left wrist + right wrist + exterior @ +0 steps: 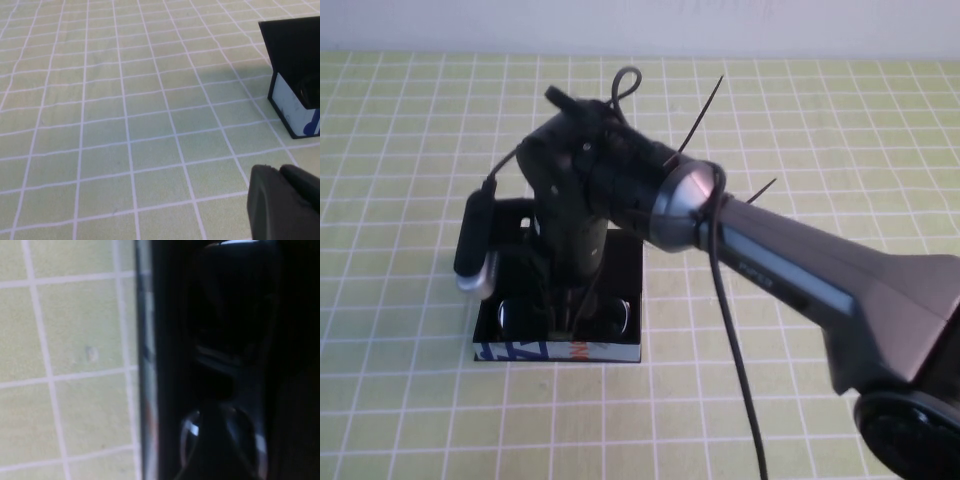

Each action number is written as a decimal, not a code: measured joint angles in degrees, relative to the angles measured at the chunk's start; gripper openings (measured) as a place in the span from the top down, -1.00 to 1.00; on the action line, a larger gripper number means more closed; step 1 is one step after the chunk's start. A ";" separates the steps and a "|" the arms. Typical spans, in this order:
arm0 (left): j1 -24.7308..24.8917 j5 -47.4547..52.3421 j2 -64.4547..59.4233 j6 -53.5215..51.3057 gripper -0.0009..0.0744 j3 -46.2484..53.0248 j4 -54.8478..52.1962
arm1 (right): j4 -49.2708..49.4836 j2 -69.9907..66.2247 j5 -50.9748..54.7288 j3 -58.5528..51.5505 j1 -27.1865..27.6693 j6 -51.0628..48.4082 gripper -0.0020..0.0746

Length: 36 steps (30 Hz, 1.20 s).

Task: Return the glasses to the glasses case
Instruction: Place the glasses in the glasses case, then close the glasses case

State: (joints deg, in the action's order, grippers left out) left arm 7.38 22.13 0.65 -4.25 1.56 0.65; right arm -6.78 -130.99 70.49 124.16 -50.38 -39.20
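The black glasses case [632, 300] stands open on the green grid cloth, its blue, white and orange front side toward me. The glasses [615, 318] lie inside it, one lens showing on each side of my right gripper [572, 305]. That gripper reaches down into the case and is still part open at the glasses' bridge. In the right wrist view the gripper [215, 440] is dark, with the lens rims [190, 430] beside it and the case wall [145, 340]. My left gripper [282, 172] is shut and empty above the cloth, away from the case [295, 107].
The right arm [800, 270] and its black cable [735, 350] cross the right half of the table. The case lid [505, 215] stands up behind the case. The green grid cloth [420, 150] lies all around.
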 joint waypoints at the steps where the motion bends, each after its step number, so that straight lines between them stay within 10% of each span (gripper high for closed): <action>1: 0.00 0.00 0.00 0.00 0.98 0.00 0.00 | -0.27 0.68 0.00 0.00 0.00 0.32 -0.04; 14: 0.00 0.00 0.00 0.00 0.98 0.00 0.00 | -2.18 11.69 0.67 0.45 2.98 10.08 0.92; 36: 0.00 -12.83 0.00 9.04 0.98 0.00 9.67 | 17.82 11.92 1.11 0.45 18.34 13.83 0.98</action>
State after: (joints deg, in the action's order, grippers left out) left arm 7.38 9.29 0.65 4.78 1.56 10.33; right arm 11.04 -119.06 71.60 124.61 -32.04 -25.36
